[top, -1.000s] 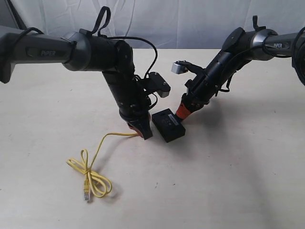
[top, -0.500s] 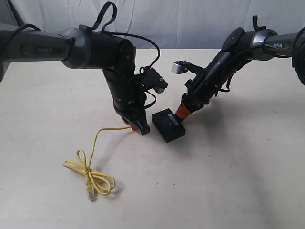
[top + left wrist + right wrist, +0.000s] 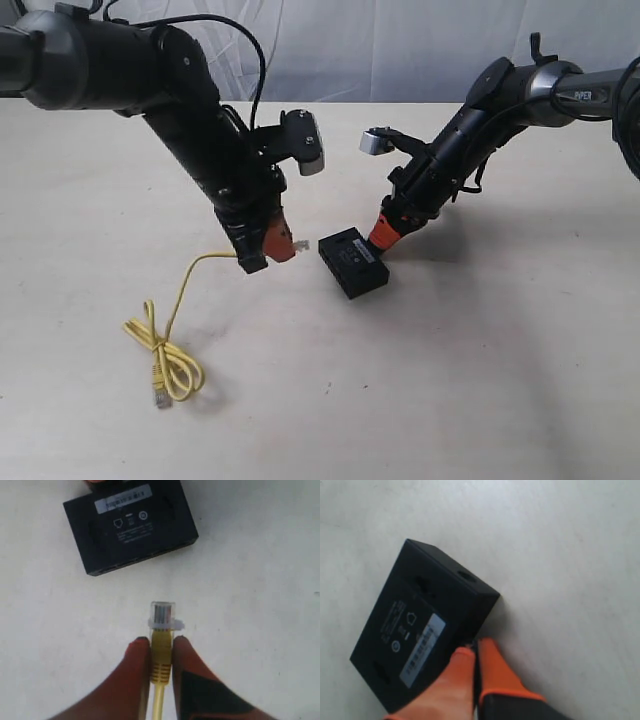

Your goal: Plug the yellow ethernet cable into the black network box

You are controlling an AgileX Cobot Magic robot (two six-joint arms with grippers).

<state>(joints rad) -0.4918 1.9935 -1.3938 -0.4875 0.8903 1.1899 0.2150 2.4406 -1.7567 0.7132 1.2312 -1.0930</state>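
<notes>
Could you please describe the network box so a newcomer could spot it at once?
Near the middle of the pale table, the box lies flat between the left gripper, holding the yellow cable, and the right gripper at its edge. It is the only flat black rectangle, with a white label strip on top.

Black network box (image 3: pixel 132 527): matt black plastic, faint sheen on top. Label (image 3: pixel 122 498): pale, paper-like.
Yellow ethernet cable (image 3: pixel 161 660): smooth yellow plastic sheath. Plug (image 3: pixel 162 614): clear, glossy plastic.
Table (image 3: pixel 500 380): pale, matt, smooth.
Backdrop (image 3: pixel 400 50): white cloth, creased.
</notes>
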